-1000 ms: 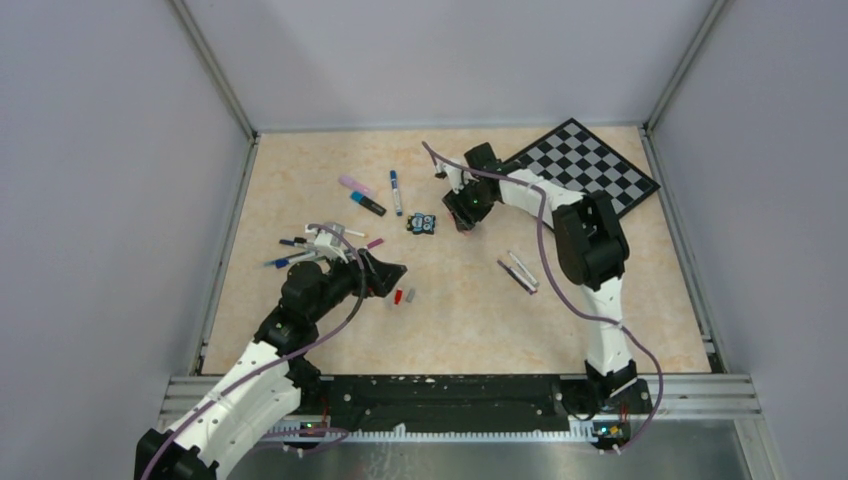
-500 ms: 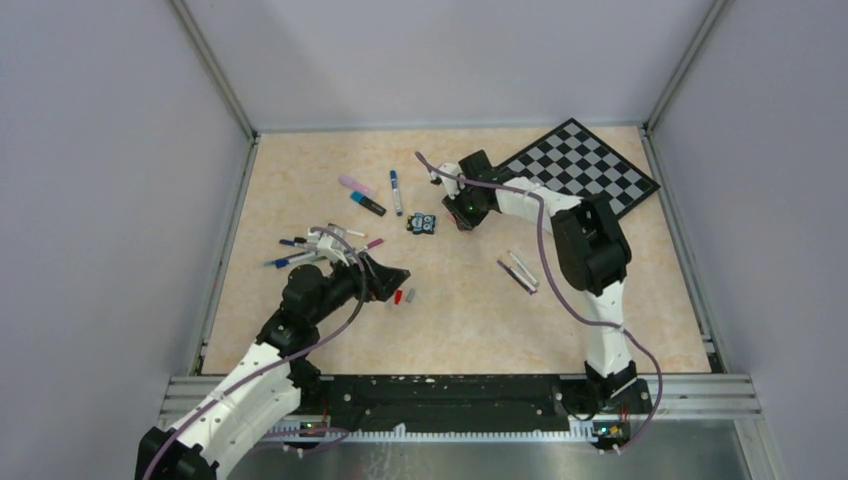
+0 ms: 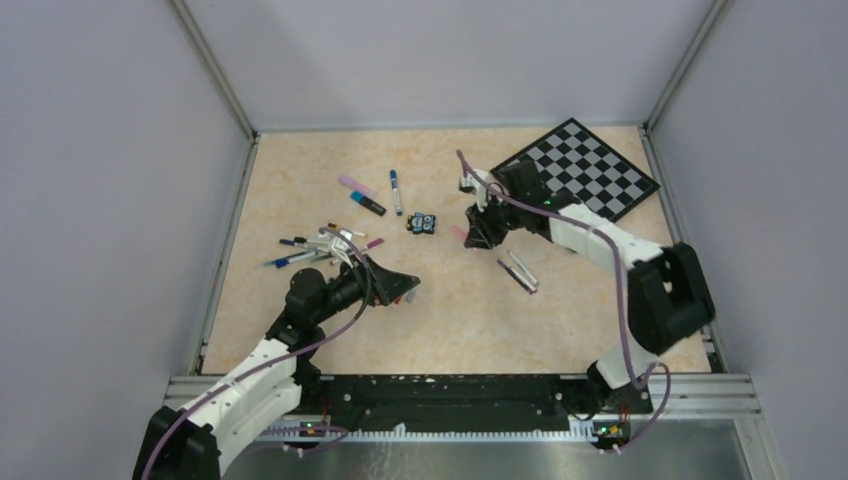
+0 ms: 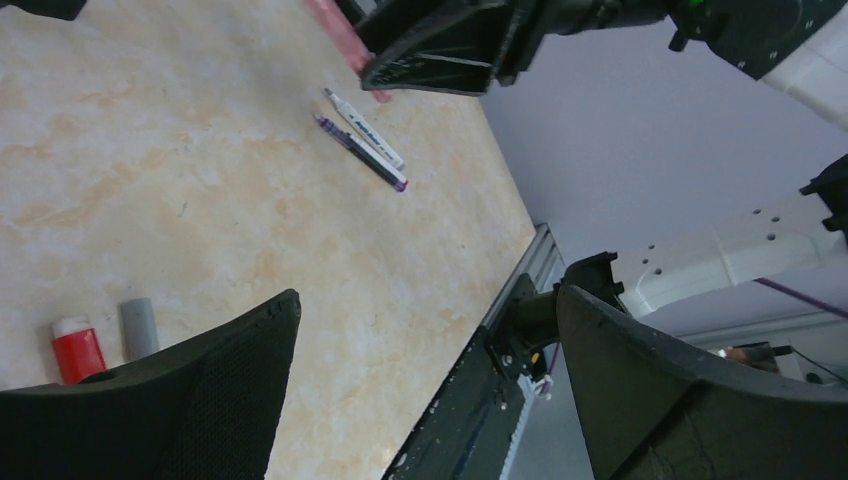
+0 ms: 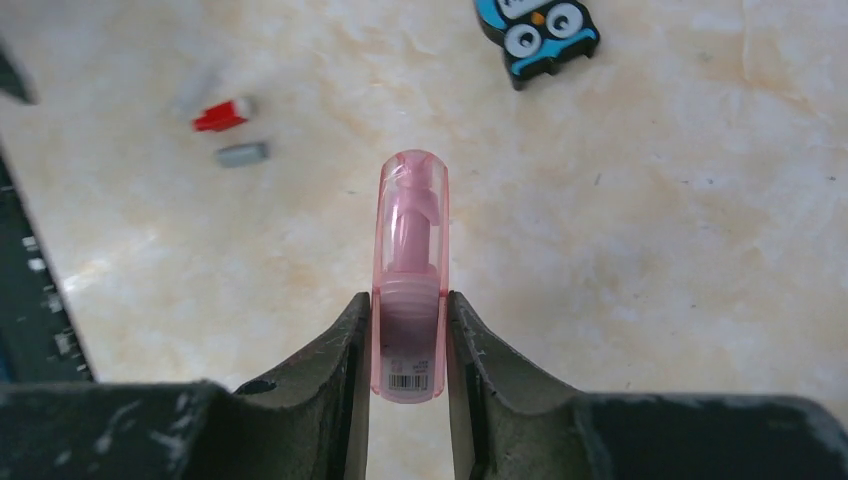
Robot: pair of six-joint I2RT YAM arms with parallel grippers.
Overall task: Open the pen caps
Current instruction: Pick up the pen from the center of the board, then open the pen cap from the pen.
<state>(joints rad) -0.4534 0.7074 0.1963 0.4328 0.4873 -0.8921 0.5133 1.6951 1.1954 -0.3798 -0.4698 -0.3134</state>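
Beige table [image 3: 450, 325]: R tool [image 5: 408, 305] grips pink pen [image 5: 410, 225].

The left gripper [image 3: 403, 287] hovers low, jaws wide apart. The right gripper [image 5: 409, 305] — arm stretched forward — pinches a pink pen [image 5: 410, 220].

The marbled table [image 3: 450, 325] bears pens [image 3: 396, 192], red and grey caps [image 4: 77, 350], owl toy [image 3: 423, 223], chessboard [image 3: 585, 168].
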